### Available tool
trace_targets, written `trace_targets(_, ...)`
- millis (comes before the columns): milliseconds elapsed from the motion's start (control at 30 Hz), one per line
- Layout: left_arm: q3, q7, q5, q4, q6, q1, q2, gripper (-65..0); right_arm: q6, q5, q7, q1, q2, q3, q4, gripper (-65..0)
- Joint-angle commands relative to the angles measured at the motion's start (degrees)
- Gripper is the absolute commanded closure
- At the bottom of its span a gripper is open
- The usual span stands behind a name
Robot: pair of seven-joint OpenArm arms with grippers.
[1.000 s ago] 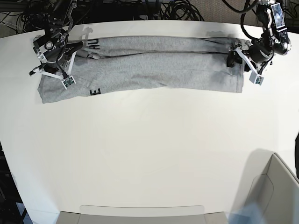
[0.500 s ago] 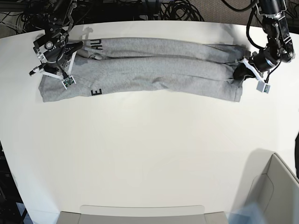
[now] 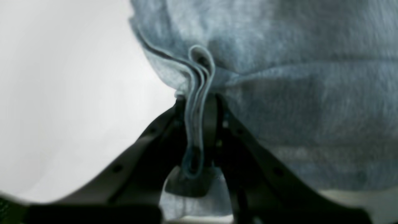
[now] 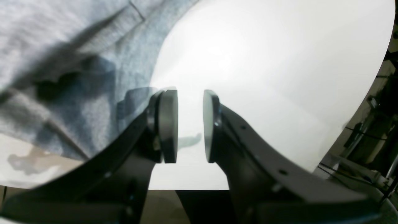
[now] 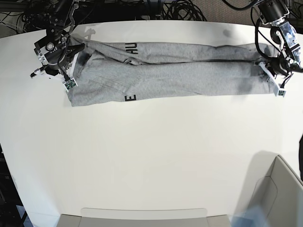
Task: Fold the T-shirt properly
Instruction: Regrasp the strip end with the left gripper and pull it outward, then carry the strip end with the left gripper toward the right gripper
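Observation:
The heather-grey T-shirt (image 5: 180,75) lies stretched in a long folded band across the far part of the white table (image 5: 151,151), with black letters showing near its left end. My left gripper (image 5: 269,71) is at the band's right end. In the left wrist view the left gripper (image 3: 197,130) is shut on several folded layers of the T-shirt (image 3: 295,93). My right gripper (image 5: 75,59) hovers at the band's left end. In the right wrist view the right gripper (image 4: 190,124) is open with only bare table between its pads, and the T-shirt (image 4: 62,62) lies just left of it.
Dark cables (image 5: 175,9) run behind the table's far edge. A pale open box (image 5: 279,194) stands at the near right corner. A flat grey tray (image 5: 142,215) sits at the near edge.
My left gripper shut on the shirt's right end and pulled it rightward. The whole band slid right and drew taut. The right arm barely moved.

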Motion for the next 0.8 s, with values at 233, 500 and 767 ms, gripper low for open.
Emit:
trace_targets(233,-0.25,3.23,-0.61,18.47,0.03,-1.48,5.29,0.0,0.89,-0.13,0.11,0.39,0.36,0.1,1.04,-14.5)
trace_targets(500,6.61,3.23,-0.52,25.68,0.03,5.2,13.11,0.0,0.89,-0.04,0.11,0.39,0.36,0.1,0.95,-14.5)
trace_targets(767,17.34,3.23,-0.78,26.38,0.03,6.17,20.15,0.0,0.89,-0.04,0.11,1.27,0.54,-1.57,0.86,-14.5)
